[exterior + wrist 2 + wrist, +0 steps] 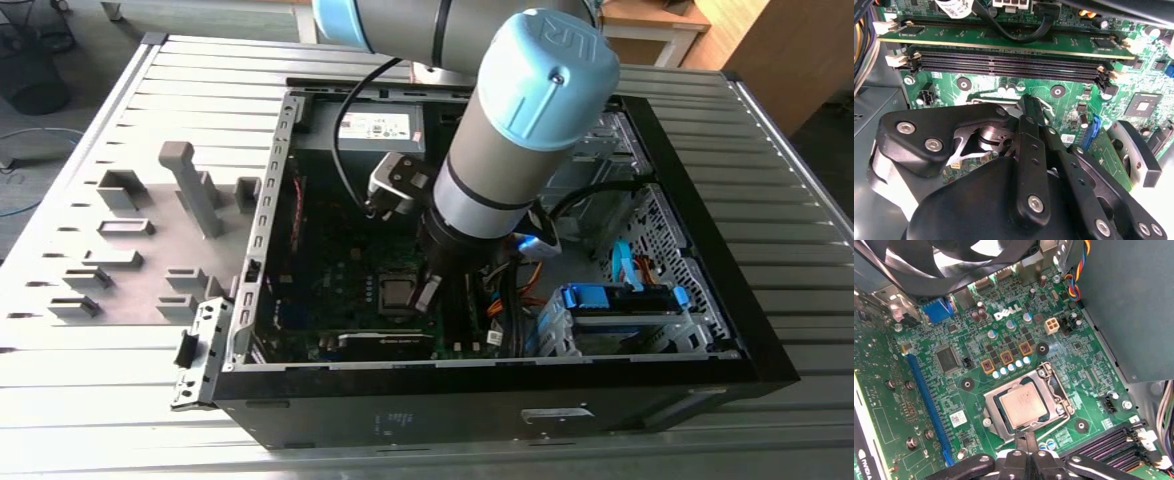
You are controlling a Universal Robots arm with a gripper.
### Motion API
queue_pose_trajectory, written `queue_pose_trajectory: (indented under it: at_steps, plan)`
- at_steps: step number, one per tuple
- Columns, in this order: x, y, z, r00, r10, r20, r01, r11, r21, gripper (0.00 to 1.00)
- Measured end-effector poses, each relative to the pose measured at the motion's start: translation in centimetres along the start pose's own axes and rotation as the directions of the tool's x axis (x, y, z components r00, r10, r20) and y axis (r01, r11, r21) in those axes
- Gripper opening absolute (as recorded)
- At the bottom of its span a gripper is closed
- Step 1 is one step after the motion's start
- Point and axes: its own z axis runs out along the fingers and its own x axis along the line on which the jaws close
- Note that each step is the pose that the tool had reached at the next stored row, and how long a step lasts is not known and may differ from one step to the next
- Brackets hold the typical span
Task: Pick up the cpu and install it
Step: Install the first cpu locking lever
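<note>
The cpu (1024, 406) lies flat in the motherboard socket, its silvery-grey top showing, with the dark metal socket frame (1056, 386) around it. My gripper (1025, 436) is low over the board at the cpu's edge. Its two black fingers are pressed together with nothing between them. In the second wrist view the gripper (1031, 107) points down at the socket area, which its linkage hides. In the exterior view the gripper (427, 292) reaches into the open computer case, just beside the cpu (396, 292).
Memory slots (1014, 62) run close beside the socket. A graphics card (380, 343) sits near the case front, a blue drive caddy (621, 300) on the exterior view's right, and the power supply (380, 128) at the back. Grey holder blocks (134, 260) stand outside the case.
</note>
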Motion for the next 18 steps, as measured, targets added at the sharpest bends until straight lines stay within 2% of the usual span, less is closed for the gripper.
queue_pose_trajectory:
  at_steps: [18]
  plan:
    - [0.21,-0.47,0.75,1.0000,-0.001,0.0026,0.001,1.0000,-0.0014,0.11]
